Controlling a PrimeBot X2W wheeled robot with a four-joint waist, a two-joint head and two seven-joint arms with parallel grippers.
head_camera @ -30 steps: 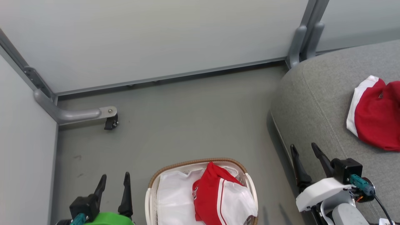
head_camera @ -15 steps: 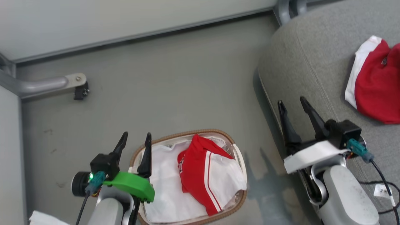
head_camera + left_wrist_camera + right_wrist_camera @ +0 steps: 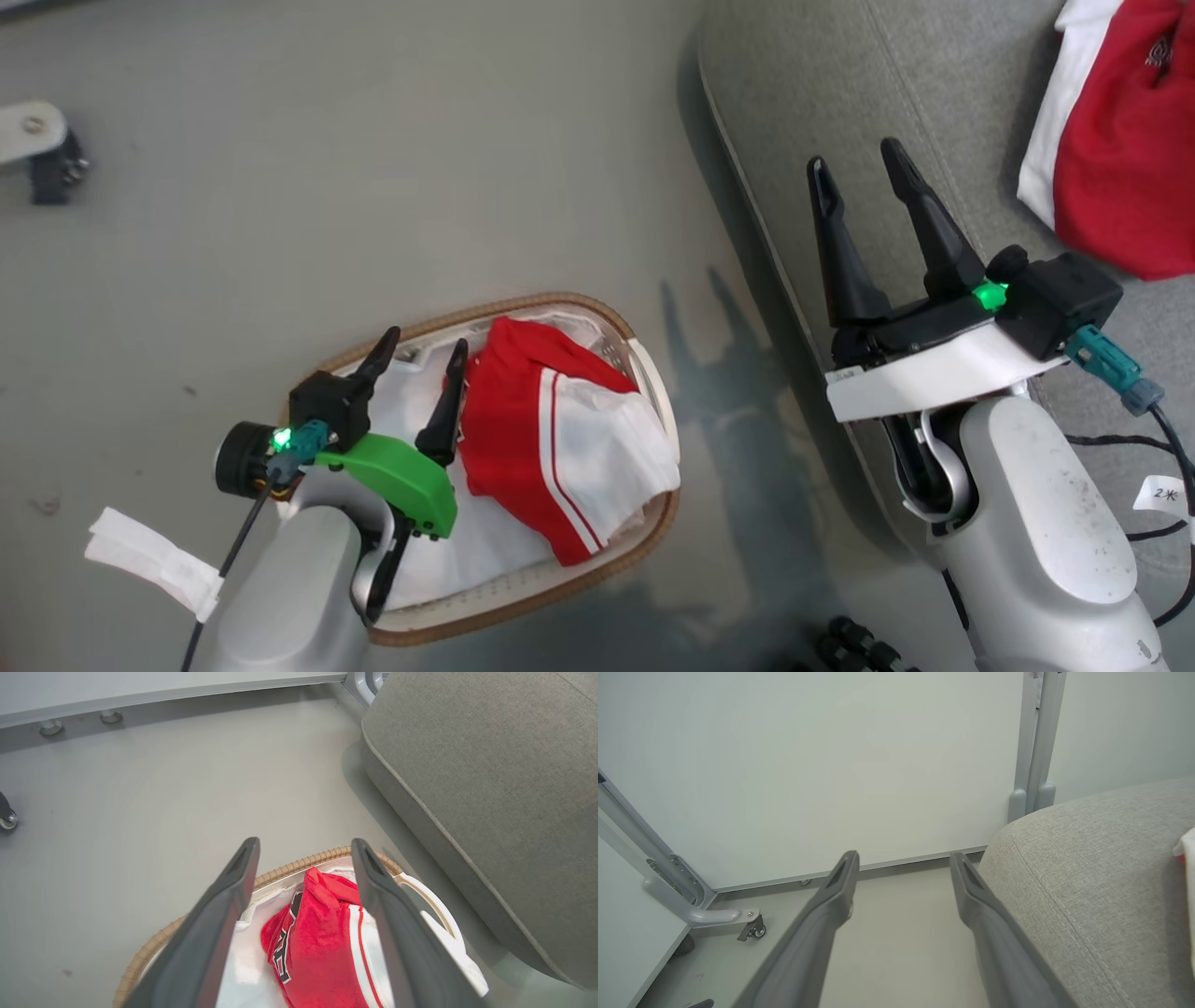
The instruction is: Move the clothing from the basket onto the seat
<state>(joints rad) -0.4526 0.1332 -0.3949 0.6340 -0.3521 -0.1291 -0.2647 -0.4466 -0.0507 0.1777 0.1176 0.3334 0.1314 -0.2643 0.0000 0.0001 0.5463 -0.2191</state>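
Over the basket [image 3: 299,864], the left jaws gape empty above the jersey [image 3: 523,420]; a low grab could snag the liner [image 3: 476,551]. Right jaws likewise open, empty.

Clothing [image 3: 1125,159] on seat [image 3: 794,93], partly off-frame

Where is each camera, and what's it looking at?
Head view: on the head, facing down at the oval white brown-rimmed basket; left gripper, right gripper show.
Left wrist view: left wrist, between its dark fingers, at red-and-white clothing in the basket.
Right wrist view: right wrist, past its fingers, at a pale wall and the grey woven seat.
Head and left wrist share the basket.
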